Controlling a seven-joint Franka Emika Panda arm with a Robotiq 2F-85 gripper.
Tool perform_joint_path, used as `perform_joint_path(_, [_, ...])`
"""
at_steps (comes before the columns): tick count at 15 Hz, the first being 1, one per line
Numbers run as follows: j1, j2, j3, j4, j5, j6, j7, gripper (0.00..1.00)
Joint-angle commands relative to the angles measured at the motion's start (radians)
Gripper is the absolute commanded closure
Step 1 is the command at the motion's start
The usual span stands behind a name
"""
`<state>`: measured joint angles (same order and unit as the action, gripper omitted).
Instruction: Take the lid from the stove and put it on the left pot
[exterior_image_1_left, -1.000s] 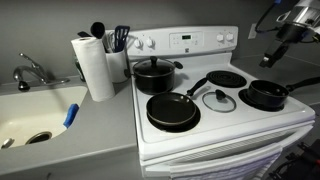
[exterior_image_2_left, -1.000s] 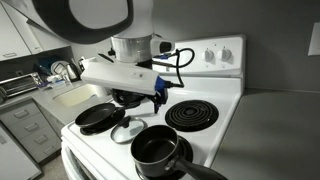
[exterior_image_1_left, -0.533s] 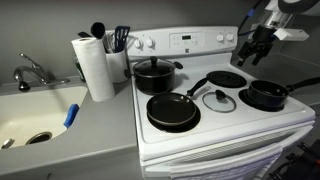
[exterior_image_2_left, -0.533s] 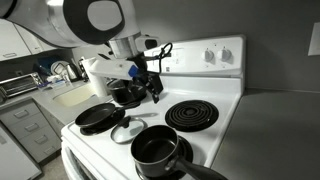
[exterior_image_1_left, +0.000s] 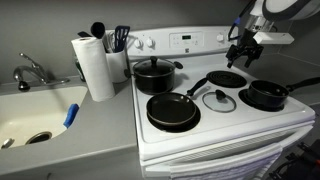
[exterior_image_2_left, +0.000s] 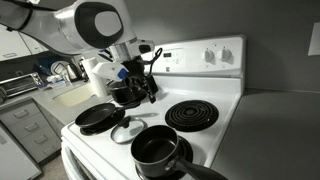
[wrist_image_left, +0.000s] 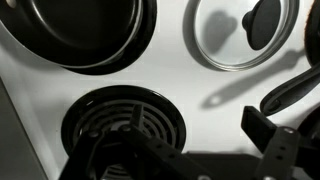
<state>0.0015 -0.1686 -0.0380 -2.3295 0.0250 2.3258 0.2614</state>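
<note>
The clear glass lid with a black knob lies flat on the white stove between the burners. It also shows in the other exterior view and the wrist view. The small low black saucepan sits on a front burner, lidless; it also shows in an exterior view and the wrist view. My gripper hangs open and empty above the bare back coil burner, apart from the lid. It also shows in an exterior view and the wrist view.
A wide black frying pan sits on the other front burner, its handle reaching beside the lid. A taller lidded black pot stands at the back. A paper towel roll, a utensil holder and a sink are beside the stove.
My gripper has swung in from beyond the stove's edge to above the bare back burner and come lower. The lid, pots and pan have not moved.
</note>
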Motion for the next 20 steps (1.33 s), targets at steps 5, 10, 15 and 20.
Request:
perform_joint_path(5, [0.020, 0.050, 0.082, 0.029, -0.034, 0.008, 0.014, 0.00])
perform_joint_path(10, [0.045, 0.130, 0.122, 0.024, -0.028, 0.112, 0.098, 0.00])
perform_joint_path(15, [0.061, 0.188, 0.121, 0.048, -0.018, 0.101, 0.172, 0.00])
perform_joint_path(20, [0.086, 0.184, 0.129, 0.038, 0.001, 0.104, 0.161, 0.00])
